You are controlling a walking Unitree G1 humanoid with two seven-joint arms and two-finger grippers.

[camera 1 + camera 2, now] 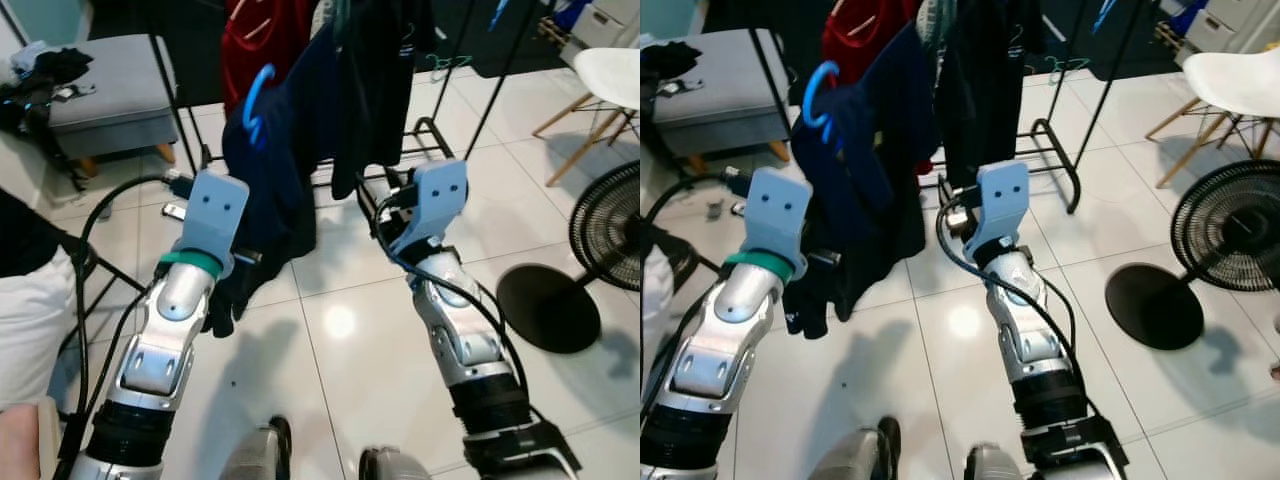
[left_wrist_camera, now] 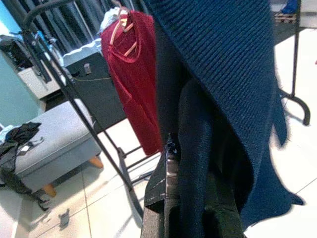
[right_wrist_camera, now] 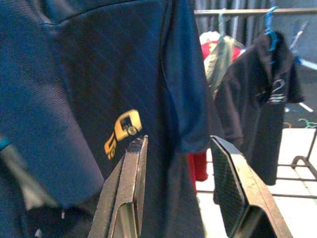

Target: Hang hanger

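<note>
Both arms reach up and forward. The left tool (image 2: 188,198) is clenched on the dark blue shirt (image 1: 285,150) with its blue hanger (image 1: 257,100). The right tool (image 3: 181,183) is spread wide, just beside the shirt.

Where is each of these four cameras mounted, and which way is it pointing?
Left eye view: on the head, looking forward and down at the navy blue shirt on a blue plastic hanger, both silver arms and the white tiled floor.
Right eye view: beside it, the same scene.
Left wrist view: on the left wrist, along the left gripper buried in navy cloth, towards a red shirt.
Right wrist view: on the right wrist, between the open right gripper fingers at the navy shirt.
Both wrist views share the red shirt.
</note>
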